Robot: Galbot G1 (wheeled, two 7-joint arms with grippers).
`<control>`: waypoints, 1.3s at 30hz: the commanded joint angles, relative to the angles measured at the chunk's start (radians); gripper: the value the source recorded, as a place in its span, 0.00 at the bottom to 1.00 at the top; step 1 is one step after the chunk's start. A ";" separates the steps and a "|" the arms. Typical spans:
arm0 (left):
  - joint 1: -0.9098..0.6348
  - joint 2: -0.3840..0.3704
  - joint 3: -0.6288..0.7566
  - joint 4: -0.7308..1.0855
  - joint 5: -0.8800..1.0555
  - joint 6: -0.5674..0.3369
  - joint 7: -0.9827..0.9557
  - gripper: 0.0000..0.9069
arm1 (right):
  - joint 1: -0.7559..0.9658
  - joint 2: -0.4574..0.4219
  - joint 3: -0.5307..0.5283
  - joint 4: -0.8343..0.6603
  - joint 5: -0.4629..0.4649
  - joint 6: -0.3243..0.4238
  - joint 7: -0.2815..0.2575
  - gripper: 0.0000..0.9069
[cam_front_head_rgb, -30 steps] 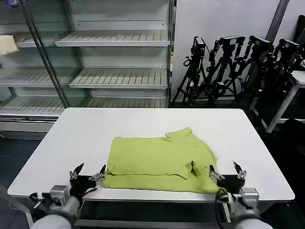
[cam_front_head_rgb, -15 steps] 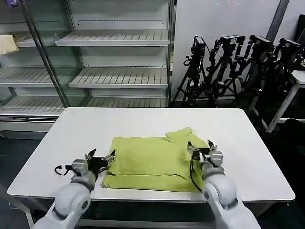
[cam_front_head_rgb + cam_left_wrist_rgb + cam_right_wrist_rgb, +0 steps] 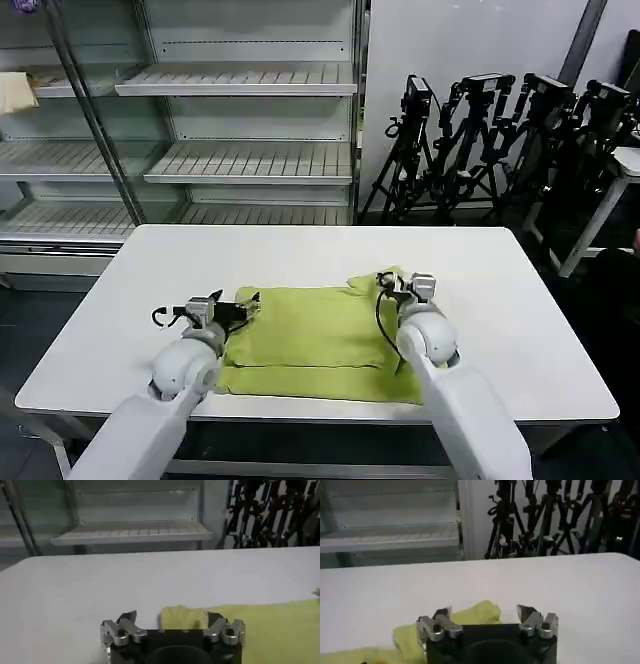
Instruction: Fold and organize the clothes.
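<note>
Lime T-shirt partly hidden behind right arm; graphic unseen.

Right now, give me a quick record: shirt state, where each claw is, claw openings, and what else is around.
shirt: lime T-shirt, partly folded, lying flat on the white table, one sleeve poking out at its far right corner
left claw: at the shirt's far left corner, open, nothing gripped
right claw: at the far right corner by the sleeve, open, nothing gripped
behind table: shelving unit, black tripods
</note>
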 commanded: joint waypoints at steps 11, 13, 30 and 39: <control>-0.052 -0.014 0.036 0.094 -0.011 0.001 0.013 0.02 | 0.094 0.017 -0.035 -0.182 0.055 -0.002 -0.044 1.00; -0.039 -0.009 0.029 0.085 -0.019 0.001 0.028 0.02 | 0.092 0.018 -0.037 -0.178 0.064 -0.003 -0.047 0.92; 0.020 0.039 0.017 0.029 -0.064 0.001 0.054 0.02 | 0.083 0.033 -0.034 -0.165 0.120 -0.002 -0.044 0.00; 0.022 0.046 -0.008 -0.014 -0.096 0.000 0.055 0.02 | 0.044 -0.001 -0.037 -0.042 0.076 0.002 -0.073 0.00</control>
